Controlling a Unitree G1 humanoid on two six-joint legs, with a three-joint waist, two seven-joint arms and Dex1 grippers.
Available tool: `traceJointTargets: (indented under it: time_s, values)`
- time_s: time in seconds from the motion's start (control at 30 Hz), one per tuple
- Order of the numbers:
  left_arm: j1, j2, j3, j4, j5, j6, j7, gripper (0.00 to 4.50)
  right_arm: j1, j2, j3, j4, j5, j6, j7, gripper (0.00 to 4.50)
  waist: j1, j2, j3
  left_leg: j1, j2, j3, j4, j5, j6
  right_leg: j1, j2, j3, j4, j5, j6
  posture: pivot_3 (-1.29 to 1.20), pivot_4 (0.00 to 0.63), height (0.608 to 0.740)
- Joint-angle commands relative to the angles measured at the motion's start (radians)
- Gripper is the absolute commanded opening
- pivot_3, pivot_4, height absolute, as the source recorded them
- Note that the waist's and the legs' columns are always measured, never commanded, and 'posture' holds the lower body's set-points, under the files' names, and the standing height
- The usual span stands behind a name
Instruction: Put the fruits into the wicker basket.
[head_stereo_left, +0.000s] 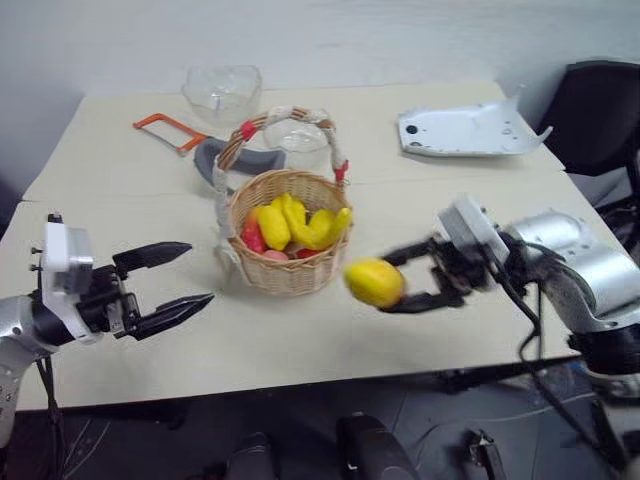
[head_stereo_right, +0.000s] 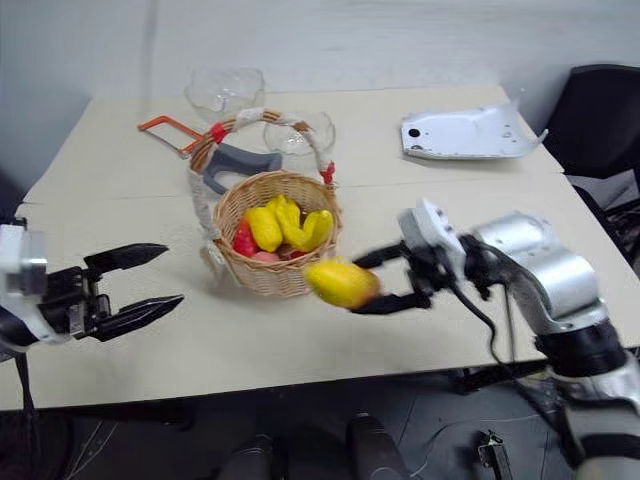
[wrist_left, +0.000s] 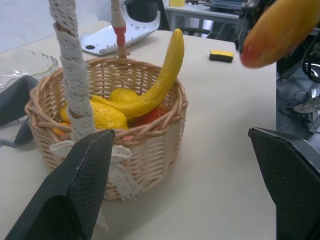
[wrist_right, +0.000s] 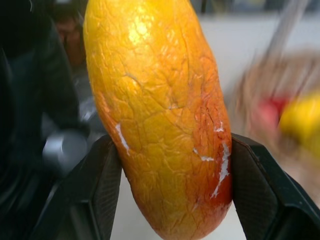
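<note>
Mango (wrist_right: 160, 115), oval w/ cracked glossy orange-yellow skin & red blush, pinched in right gripper (head_stereo_left: 415, 275) just right of woven wicker basket (head_stereo_left: 290, 265), above table. Curved banana (wrist_left: 162, 75) lies inside. Left gripper (head_stereo_left: 175, 280) gapes empty, near-left. Left wrist view adds far yellow-black sponge (wrist_left: 221, 56).

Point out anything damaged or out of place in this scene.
The mango held in the right gripper has a cracked skin with white chipped spots. A hacksaw lies on the table behind the wicker basket, odd among fruit.

Woven wicker basket (head_stereo_left: 288, 262), glossy crackled mango (wrist_right: 160, 115), clear glass bowl (head_stereo_left: 222, 92), matt tabletop (head_stereo_left: 300, 340)
</note>
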Motion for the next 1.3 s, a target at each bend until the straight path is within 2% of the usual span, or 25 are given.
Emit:
traceJointTargets:
  time_s: [0.03,0.17,0.27,0.37,0.43,0.47,0.6,0.73,0.83,0.93,1.07,1.3]
  values:
    - [0.010,-0.030,0.031,-0.003,-0.029,0.003,0.041,4.50,-0.071,0.194,0.012,0.017,-0.067,0.158,-0.389,2.56,-0.001,-0.001,0.000,0.000,0.000,-0.001,0.000,0.000,-0.001,-0.001,0.000,0.000,0.001,-0.001,-0.001,0.00,0.150,0.740]
    - [0.035,-0.060,0.030,-0.036,-0.041,0.005,0.069,4.50,-0.137,0.266,0.025,0.053,-0.198,0.212,-0.572,2.56,0.016,-0.001,-0.001,-0.022,0.000,-0.002,0.003,0.006,-0.008,-0.023,-0.002,0.000,0.006,0.000,0.000,0.00,0.150,0.740]
    - [0.046,-0.069,0.026,-0.039,-0.045,0.000,0.081,4.50,-0.169,0.255,0.070,0.083,-0.278,0.175,-0.584,2.56,0.022,-0.001,-0.001,-0.031,-0.001,-0.001,0.006,0.005,-0.006,-0.032,-0.003,0.000,0.009,0.002,0.004,0.00,0.150,0.740]
    - [0.045,-0.086,0.017,-0.040,-0.044,-0.001,0.108,4.50,-0.160,0.241,0.124,0.089,-0.329,0.126,-0.540,3.58,0.020,-0.002,-0.001,-0.034,-0.003,0.000,0.006,0.004,-0.005,-0.035,-0.004,0.000,0.008,0.002,0.004,0.00,0.150,0.740]
    - [0.046,-0.093,0.010,-0.048,-0.046,-0.002,0.115,4.50,-0.147,0.253,0.099,0.066,-0.308,0.119,-0.530,4.26,0.020,-0.002,-0.001,-0.034,-0.004,0.001,0.005,0.004,-0.004,-0.035,-0.003,-0.001,0.006,0.002,0.004,0.00,0.150,0.740]
    - [0.047,-0.098,0.008,-0.053,-0.048,-0.003,0.118,4.50,-0.140,0.256,0.079,0.045,-0.284,0.110,-0.510,4.44,0.020,-0.002,-0.001,-0.034,-0.004,0.001,0.005,0.004,-0.004,-0.035,-0.002,-0.001,0.006,0.002,0.004,0.00,0.150,0.740]
    - [0.046,-0.105,0.005,-0.057,-0.045,-0.014,0.115,4.50,-0.094,0.204,0.033,-0.017,-0.246,0.056,-0.416,4.44,0.019,-0.002,-0.001,-0.033,-0.003,0.002,0.005,0.004,-0.004,-0.035,-0.001,0.000,0.007,0.002,0.004,0.00,0.150,0.740]
    - [0.016,-0.110,0.008,-0.044,-0.037,-0.030,0.134,4.50,0.008,0.118,-0.121,-0.097,0.048,0.149,-0.186,4.44,0.025,-0.002,-0.001,-0.032,-0.004,0.001,0.005,0.003,0.000,-0.033,-0.001,-0.001,0.006,0.002,0.004,0.00,0.150,0.740]
    - [0.013,-0.111,0.010,-0.043,-0.043,-0.032,0.142,4.50,0.042,-0.022,-0.191,0.037,0.023,0.118,-0.081,4.44,0.026,-0.002,-0.001,-0.032,-0.005,0.001,0.007,0.003,0.003,-0.031,-0.002,0.000,0.004,0.002,0.004,0.00,0.150,0.740]
    - [0.015,-0.110,0.008,-0.036,-0.033,-0.039,0.139,4.50,-0.022,-0.069,-0.191,0.261,-0.098,-0.049,-0.047,4.44,0.021,-0.003,-0.001,-0.026,-0.007,0.002,0.007,0.003,0.005,-0.024,-0.003,0.000,0.001,0.004,0.006,0.00,0.150,0.740]
    - [-0.012,-0.107,-0.013,-0.015,-0.025,-0.047,0.140,4.50,-0.190,-0.002,-0.149,0.544,-0.216,-0.204,-0.051,4.44,0.008,-0.002,0.000,-0.012,-0.006,0.009,0.001,0.003,0.006,-0.017,0.000,0.002,0.002,0.004,0.005,0.00,0.150,0.740]
    - [-0.080,-0.123,-0.067,0.050,-0.001,-0.083,0.122,4.50,-0.388,0.214,-0.104,0.876,-0.322,-0.363,-0.045,4.44,-0.009,-0.002,0.000,-0.014,-0.003,0.008,0.000,0.006,-0.004,-0.019,0.002,0.004,0.003,0.002,0.003,0.00,0.150,0.740]
